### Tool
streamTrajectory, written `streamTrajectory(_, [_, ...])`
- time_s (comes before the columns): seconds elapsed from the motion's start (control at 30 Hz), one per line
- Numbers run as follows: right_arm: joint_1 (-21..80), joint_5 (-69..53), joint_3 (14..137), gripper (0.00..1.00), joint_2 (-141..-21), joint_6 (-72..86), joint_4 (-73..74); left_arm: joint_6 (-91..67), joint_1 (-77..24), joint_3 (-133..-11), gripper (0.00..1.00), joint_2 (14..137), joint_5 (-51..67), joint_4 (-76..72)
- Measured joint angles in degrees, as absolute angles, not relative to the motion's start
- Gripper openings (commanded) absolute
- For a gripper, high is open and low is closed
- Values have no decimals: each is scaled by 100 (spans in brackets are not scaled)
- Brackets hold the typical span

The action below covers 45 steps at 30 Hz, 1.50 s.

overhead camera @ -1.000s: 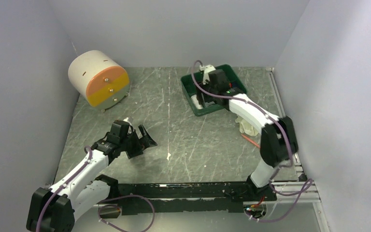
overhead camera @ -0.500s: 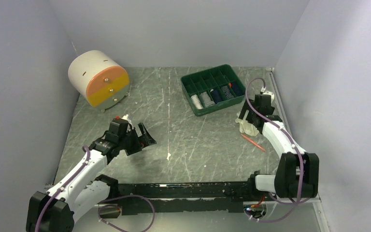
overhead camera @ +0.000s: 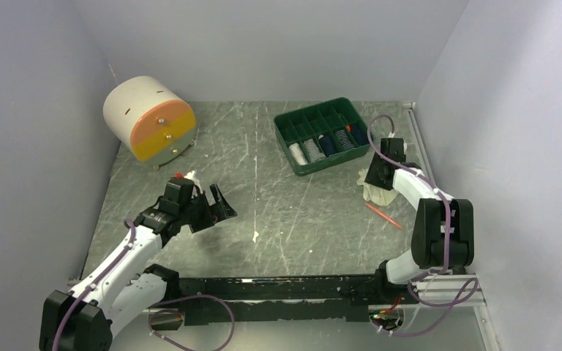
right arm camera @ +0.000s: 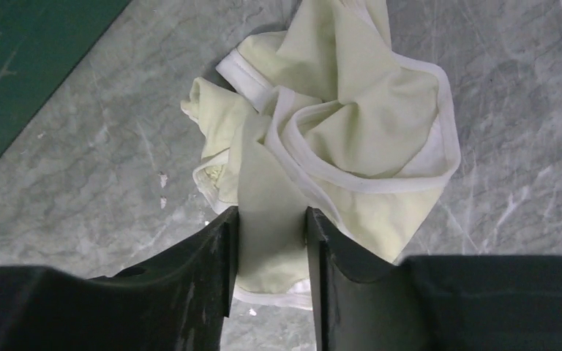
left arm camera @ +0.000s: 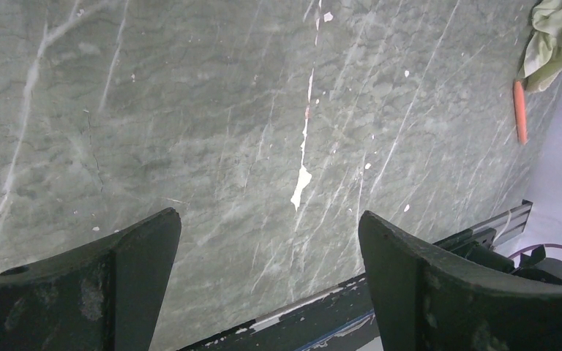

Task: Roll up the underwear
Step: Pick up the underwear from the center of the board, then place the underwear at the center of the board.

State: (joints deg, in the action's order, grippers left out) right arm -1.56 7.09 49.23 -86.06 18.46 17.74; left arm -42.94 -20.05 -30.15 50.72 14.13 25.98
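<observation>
Underwear of crumpled cream-white cloth [right arm camera: 336,139] lies on the grey marbled worktop [right arm camera: 80,183], 1 fold between the closing right jaws, the rest bunched just beyond their tips. Left jaws stand wide apart.

**A:** How's the light?

**B:** Soft and even, seemingly from overhead. The table [overhead camera: 278,197] is bright with no glare, and shadows are short and faint.

**A:** Are the wrist views sharp?

**B:** The marble veins are crisp. The fingers [left arm camera: 439,292] by the lens look dark and soft-edged, perhaps out of focus. A thin shadow hugs the underwear [right arm camera: 366,124].
</observation>
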Motion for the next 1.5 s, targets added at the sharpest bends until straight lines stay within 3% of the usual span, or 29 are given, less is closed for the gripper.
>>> streamTrajectory(0.1, [-156,711,4967,7,-8514,1848,1837,-4296,-2005,-3015,96,5072,1413,2598])
streamTrajectory(0.17, [-156,711,4974,0,-8331,1837,1900,-4294,-2005,-3015,96,5072,1413,2600])
streamTrajectory(0.6, [-139,64,6038,0,-6418,2095,2711,-4287,-2005,-3089,96,5164,1404,2670])
streamTrajectory(0.8, [60,-1973,6477,0,-5778,2198,2797,-4261,-2005,-3380,96,5164,1114,2897])
streamTrajectory(0.87, [578,-2436,6554,0,-5800,2292,2773,-4259,-2005,-3492,96,5166,954,2989])
streamTrajectory(1.1, [3765,-2589,6313,0,-6425,3011,2040,-4285,-1986,-3933,96,5280,152,3597])
streamTrajectory(1.2, [4176,-2418,5771,3,-6646,3531,1476,-4333,-1977,-4069,96,5179,-196,3859])
streamTrajectory(1.27, [4176,-2137,4991,20,-6615,3942,1131,-4366,-1962,-4073,96,4984,-309,3953])
streamTrajectory(1.3, [4160,-2010,4624,35,-6582,4097,1044,-4379,-1957,-4073,96,4888,-325,3992])
streamTrajectory(1.37, [4112,-1678,3747,50,-6455,4340,1033,-4381,-1957,-4066,96,4705,-327,4010])
streamTrajectory(1.5, [4071,-985,2923,55,-6007,4460,1887,-4366,-1957,-3922,96,4598,-154,3924])
